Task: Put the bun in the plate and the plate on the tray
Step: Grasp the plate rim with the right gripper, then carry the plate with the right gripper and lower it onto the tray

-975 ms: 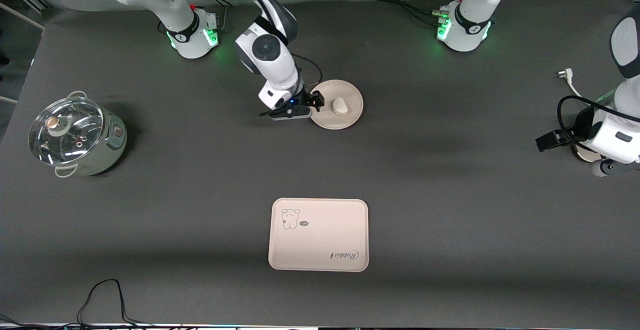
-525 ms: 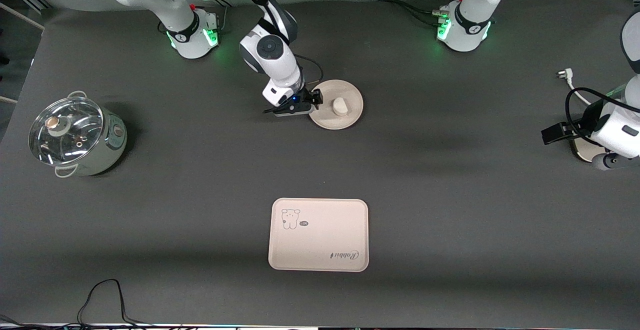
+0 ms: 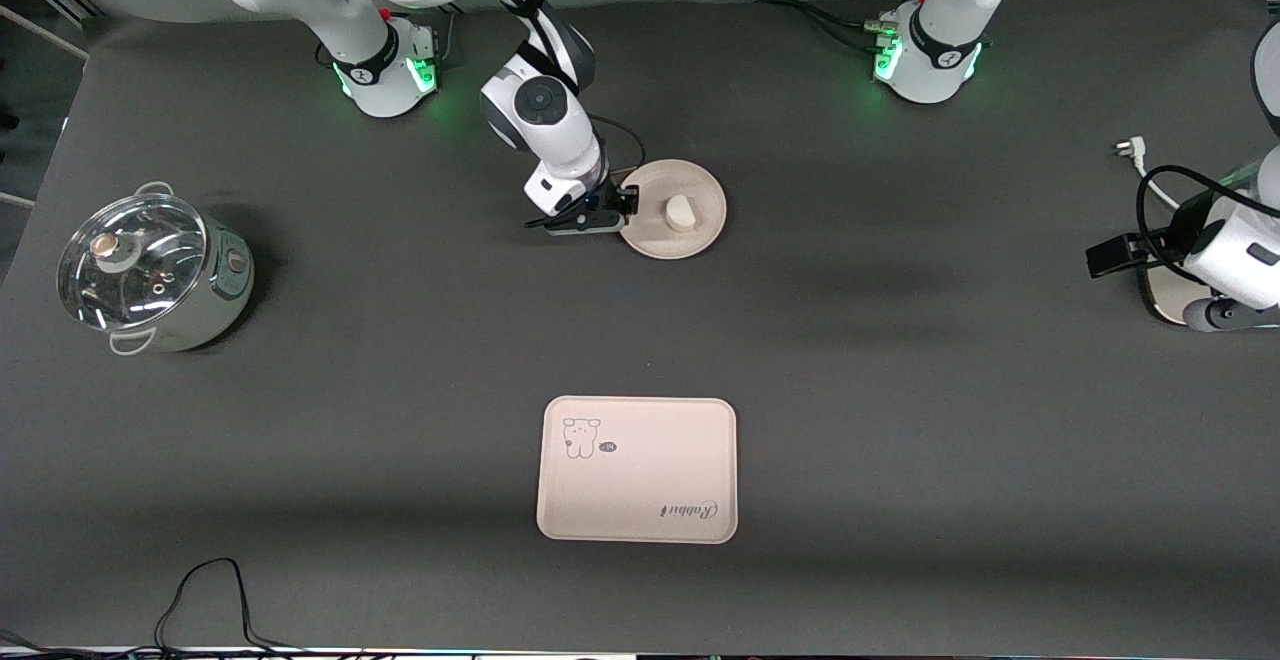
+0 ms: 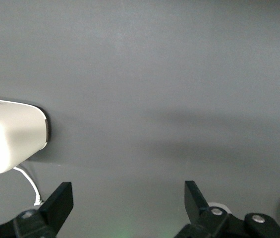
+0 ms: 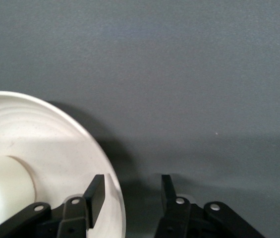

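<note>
1. Front view: the bun [image 3: 681, 212] already sits in the plate [image 3: 673, 208]; my right gripper [image 3: 625, 206] is at its nine-o'clock rim. The tray [image 3: 637, 469], nearer the camera, is unloaded.
2. Left wrist view: the left gripper [image 4: 126, 208] waits over bare desk [image 4: 169, 74], jaws spread.
3. Right wrist view: jaws spread, straddling the plate's rim, not yet pinching.

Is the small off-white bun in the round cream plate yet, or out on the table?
In. The small off-white bun sits on the round cream plate, inside its raised rim.
</note>
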Available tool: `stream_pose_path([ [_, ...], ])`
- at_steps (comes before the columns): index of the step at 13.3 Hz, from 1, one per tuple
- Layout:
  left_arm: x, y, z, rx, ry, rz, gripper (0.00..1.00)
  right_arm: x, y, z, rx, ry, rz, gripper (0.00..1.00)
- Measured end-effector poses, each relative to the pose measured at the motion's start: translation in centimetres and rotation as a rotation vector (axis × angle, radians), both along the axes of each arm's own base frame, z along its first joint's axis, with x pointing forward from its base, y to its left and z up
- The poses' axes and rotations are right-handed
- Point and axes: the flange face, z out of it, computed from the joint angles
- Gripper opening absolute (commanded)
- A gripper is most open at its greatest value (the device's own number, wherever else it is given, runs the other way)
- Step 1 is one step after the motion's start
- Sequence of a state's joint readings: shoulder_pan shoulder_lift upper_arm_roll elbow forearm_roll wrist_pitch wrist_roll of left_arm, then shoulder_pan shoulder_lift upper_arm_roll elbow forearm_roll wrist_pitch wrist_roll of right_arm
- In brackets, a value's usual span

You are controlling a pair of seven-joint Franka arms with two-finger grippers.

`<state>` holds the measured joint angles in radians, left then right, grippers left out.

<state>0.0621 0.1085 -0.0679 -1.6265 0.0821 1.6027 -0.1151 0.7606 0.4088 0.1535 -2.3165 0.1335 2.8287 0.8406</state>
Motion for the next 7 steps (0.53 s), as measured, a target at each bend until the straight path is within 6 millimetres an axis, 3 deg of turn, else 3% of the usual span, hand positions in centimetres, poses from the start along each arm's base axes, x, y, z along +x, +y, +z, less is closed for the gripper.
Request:
stream_pose_path([
  [1,0.0,-0.2,0.1,0.0,-0.001,-0.005,1.0,0.1,-0.1,0.0,0.0,0.0,-0.008,0.0],
  [4,0.0,-0.1,0.4,0.001,-0.005,-0.004,1.0,0.7,0.1,0.4,0.016,-0.013,-0.02,0.0],
  [7,-0.1,-0.1,0.5,0.0,0.001,-0.012,1.0,2.7,0.6,2.2,0.038,-0.03,-0.047,0.0],
])
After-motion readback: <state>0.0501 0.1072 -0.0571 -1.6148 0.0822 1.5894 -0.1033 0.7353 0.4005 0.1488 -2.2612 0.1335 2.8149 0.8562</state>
